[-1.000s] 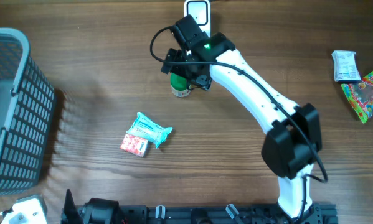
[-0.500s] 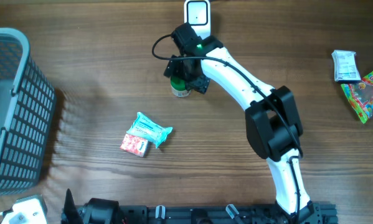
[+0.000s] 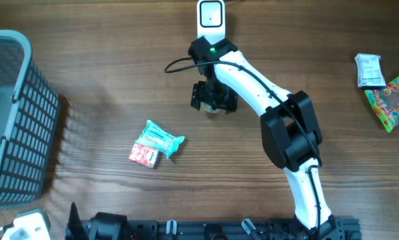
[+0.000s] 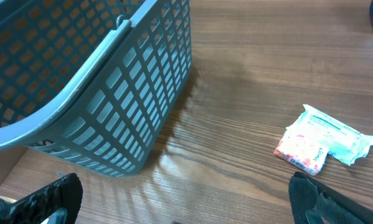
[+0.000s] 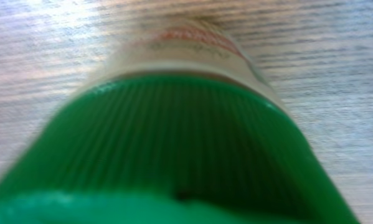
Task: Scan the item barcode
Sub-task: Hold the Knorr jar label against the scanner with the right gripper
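In the right wrist view your lens is almost against the pale plastic jar with the ribbed green screw cap (image 5: 174, 143). The cap fills the lower frame. Beyond it the jar's shoulder carries a band of reddish print, too blurred to read. The wood-grain table (image 5: 37, 37) lies behind it. No claw fingers show here.

In the overhead view the right claw (image 3: 214, 99) sits just on the robot's side of the white, rounded scanner (image 3: 211, 15). The jar is under the claw and almost wholly covered. The dark fingers (image 3: 198, 95) stand wide, one on each side of the jar, and you cannot tell whether they press it.

Further from the scanner, towards the robot and to the left, a crinkled teal pouch (image 3: 166, 138) lies against a small red-and-white packet (image 3: 144, 155). Far left of the scanner stands the grey-blue plastic lattice basket (image 3: 19, 113). Far right of it, a white-and-black printed sachet (image 3: 368, 70) touches a bright multicoloured snack bag (image 3: 392, 100). Their print is too small to read.

In the left wrist view the left claw (image 4: 183, 193) is spread wide. Its black fingertips (image 4: 49, 199) sit in the bottom corners with only bare table between them. The basket fills the upper left. The pouch and packet lie at the right, below the scanner's white corner. The pouch shows lines of print that you cannot make out.
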`<action>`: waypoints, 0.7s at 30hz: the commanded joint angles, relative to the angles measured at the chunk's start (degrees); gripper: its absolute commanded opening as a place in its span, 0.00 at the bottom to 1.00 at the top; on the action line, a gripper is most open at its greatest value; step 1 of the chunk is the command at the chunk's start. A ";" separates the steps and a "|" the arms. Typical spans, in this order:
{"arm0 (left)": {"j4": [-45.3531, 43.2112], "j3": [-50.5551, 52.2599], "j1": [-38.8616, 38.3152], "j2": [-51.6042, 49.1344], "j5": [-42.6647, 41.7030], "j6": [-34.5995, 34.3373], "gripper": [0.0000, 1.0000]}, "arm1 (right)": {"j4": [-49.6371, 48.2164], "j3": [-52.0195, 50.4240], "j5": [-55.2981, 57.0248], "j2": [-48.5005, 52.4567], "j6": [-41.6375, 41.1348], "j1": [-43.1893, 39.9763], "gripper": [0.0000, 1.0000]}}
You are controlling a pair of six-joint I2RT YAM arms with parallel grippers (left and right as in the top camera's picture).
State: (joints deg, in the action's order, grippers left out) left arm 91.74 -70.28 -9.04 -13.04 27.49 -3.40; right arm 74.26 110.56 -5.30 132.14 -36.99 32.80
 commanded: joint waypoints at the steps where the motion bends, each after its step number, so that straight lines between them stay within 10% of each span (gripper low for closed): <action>1: -0.11 0.11 0.15 0.61 -0.46 -0.50 1.00 | 1.84 4.17 3.54 1.22 9.14 -0.31 1.00; 10: -0.11 0.11 0.15 0.63 -0.46 -0.50 1.00 | 7.17 19.82 3.74 0.98 40.63 -0.42 1.00; 21: -0.11 0.11 0.15 0.63 -0.46 -0.50 1.00 | 5.25 12.39 1.79 5.49 42.82 -2.91 1.00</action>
State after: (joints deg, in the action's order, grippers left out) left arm 91.74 -70.28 -9.04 -13.04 27.49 -3.40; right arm 80.03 125.67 -2.44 135.24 4.64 30.20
